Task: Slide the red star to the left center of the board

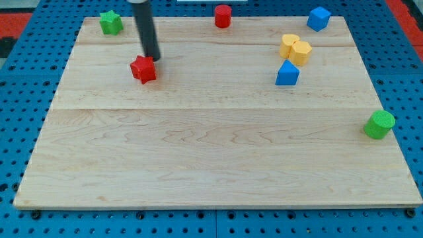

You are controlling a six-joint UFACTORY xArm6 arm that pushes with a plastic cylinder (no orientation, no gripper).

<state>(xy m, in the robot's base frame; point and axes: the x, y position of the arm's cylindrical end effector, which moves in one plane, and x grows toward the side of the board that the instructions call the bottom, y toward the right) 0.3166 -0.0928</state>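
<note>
The end effector is a plain dark rod with no jaws, so it holds nothing; my tip [153, 58] rests on the wooden board [211, 152] in its far left part, the rod rising from there out of the top of the view. The tip sits at the far right edge of the red star [143, 69], touching it or very nearly so; contact cannot be told for certain. The red star lies in the far left quarter of the board, inward from the left edge and nearer the middle than the far edge. Farther left and beyond it, at the far left corner, is a green star-like block [111, 22]. To the right along the far edge stands a red cylinder [223, 16], well apart from the tip. Toward the far right are two yellow blocks [295, 49] touching each other, shapes not clear, and just in front of them a blue triangular block [287, 73], close but apparently apart from the yellow pair. A blue cube-like block [318, 18] sits at the far right corner. A green cylinder [379, 124] stands at the right edge, about halfway down the board. The board lies on a blue perforated desk [26, 73].
</note>
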